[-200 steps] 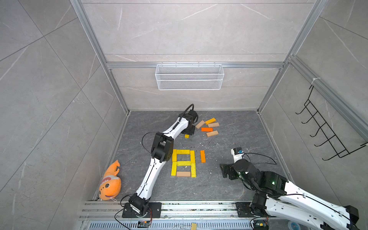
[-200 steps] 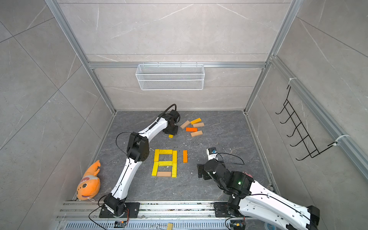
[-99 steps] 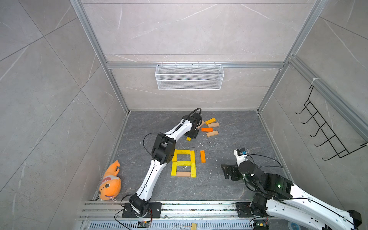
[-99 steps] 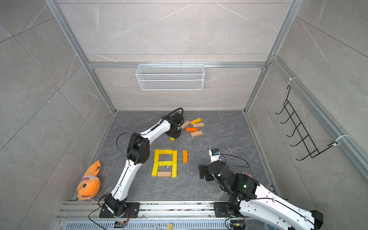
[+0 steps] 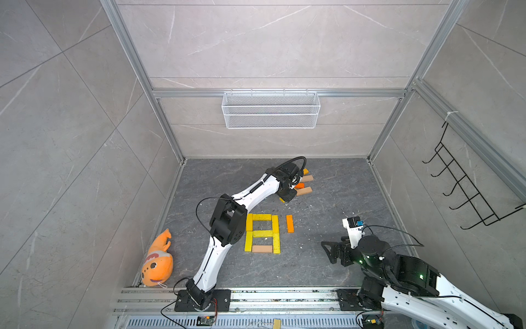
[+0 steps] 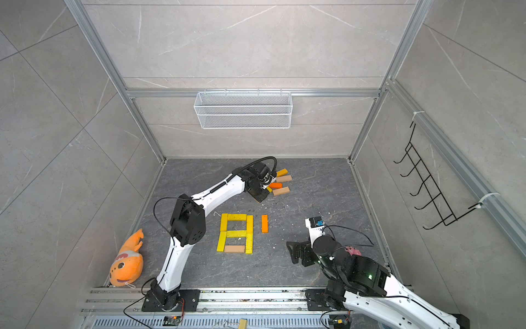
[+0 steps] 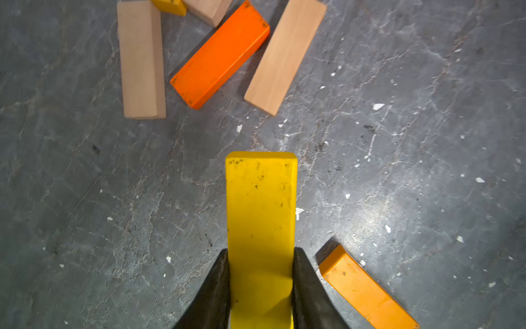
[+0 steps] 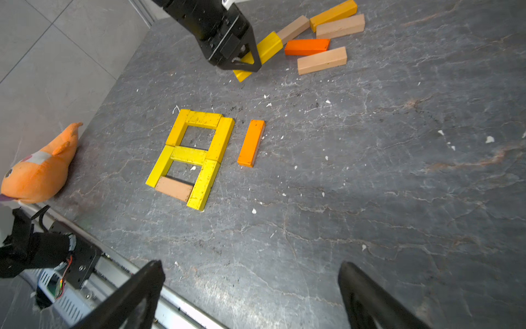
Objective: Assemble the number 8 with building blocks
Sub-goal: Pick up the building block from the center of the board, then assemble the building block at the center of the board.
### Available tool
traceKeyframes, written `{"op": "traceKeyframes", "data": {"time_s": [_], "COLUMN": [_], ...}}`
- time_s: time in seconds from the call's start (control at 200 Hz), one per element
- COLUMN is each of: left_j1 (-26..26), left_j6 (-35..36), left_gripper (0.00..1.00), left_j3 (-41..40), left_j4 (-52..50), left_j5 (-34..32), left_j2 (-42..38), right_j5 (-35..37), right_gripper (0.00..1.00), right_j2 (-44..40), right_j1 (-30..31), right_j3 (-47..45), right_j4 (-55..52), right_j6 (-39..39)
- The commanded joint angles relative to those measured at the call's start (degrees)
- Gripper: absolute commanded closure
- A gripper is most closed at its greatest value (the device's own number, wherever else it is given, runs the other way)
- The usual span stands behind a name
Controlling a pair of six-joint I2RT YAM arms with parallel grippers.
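Yellow block (image 7: 260,228) is clamped in the left jaws; right jaws gape wide, empty.

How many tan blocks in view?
4. Bottom tan block of the figure; three in the far pile: front tan block, back tan block, tan block by the left arm. Arm may hide more.

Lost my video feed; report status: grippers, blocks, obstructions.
Left gripper shut on yellow block, near loose blocks. Right gripper open, empty. Figure eight laid out, orange block beside it. No obstruction seen.
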Motion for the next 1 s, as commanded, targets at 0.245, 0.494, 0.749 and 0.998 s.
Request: {"op": "traceKeyframes", "data": {"time_s": [0.245, 0.494, 0.749, 0.998], "left_j1": [-4.6, -6.8, -8.3, -8.7], "left_j6": [6.0, 8.3, 13.3, 20.0], "left_gripper": [0.73, 0.73, 0.73, 0.72], "left_j3": [4.2, 9.0, 9.0, 3.0], "left_j4": [-1.3, -4.4, -4.7, -1.2], "left_j5": [9.6, 8.2, 5.7, 5.6], "left_j2": [1.6, 6.9, 9.0, 6.9], "right_j5": [-0.9, 5.1, 1.5, 1.1], "right_gripper": [0.01, 0.01, 0.01, 0.01], "right_j2": [-1.9, -3.4, -3.9, -2.4], "right_j1": [-0.2, -0.1, -0.2, -0.2], "right_j3": [11.2, 15.7, 12.4, 12.1], "right_j4": [-10.8, -17.2, -14.3, -14.2], "right_j6": [-1.3, -2.3, -4.7, -4.8]}}
